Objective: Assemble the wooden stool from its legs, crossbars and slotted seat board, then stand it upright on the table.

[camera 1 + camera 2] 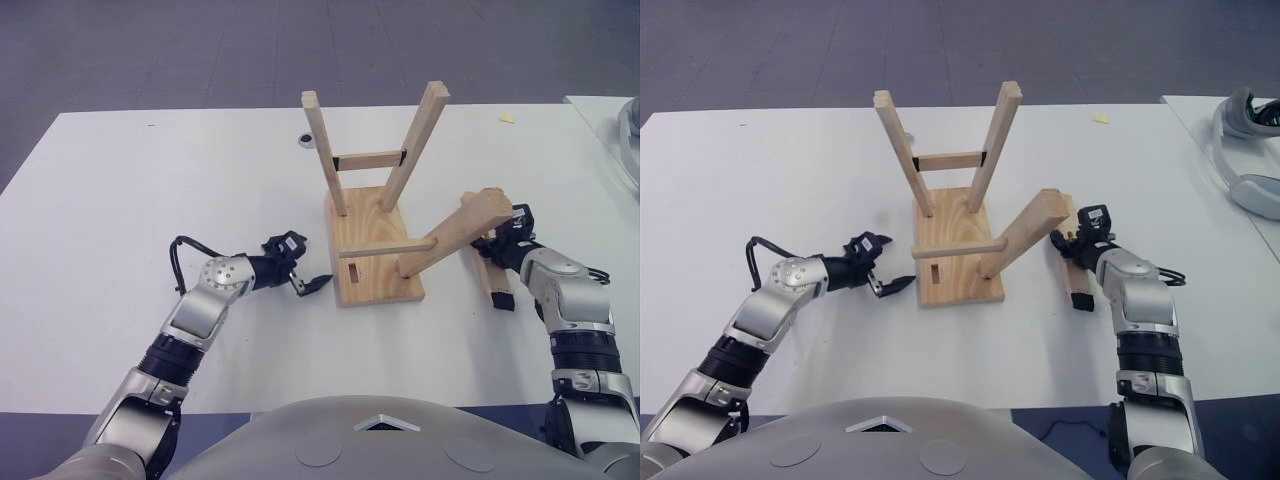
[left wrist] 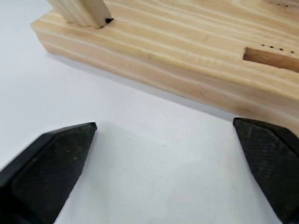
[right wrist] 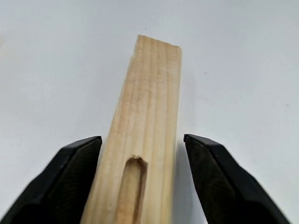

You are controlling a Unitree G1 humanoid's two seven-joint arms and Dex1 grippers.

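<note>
Right wrist view showed the right pincer (image 3: 141, 138) spread astride the loose leg (image 3: 149, 88), apparently to pinch it. Left pincer (image 1: 312, 286), spread, sat at eight o'clock of the seat board (image 1: 375, 286), likely to brace; leg pair (image 1: 412, 145) stood at twelve.

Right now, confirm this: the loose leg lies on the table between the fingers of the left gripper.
Wrong gripper. The loose leg lies on the table between the fingers of the right gripper, as the right wrist view shows.
</note>
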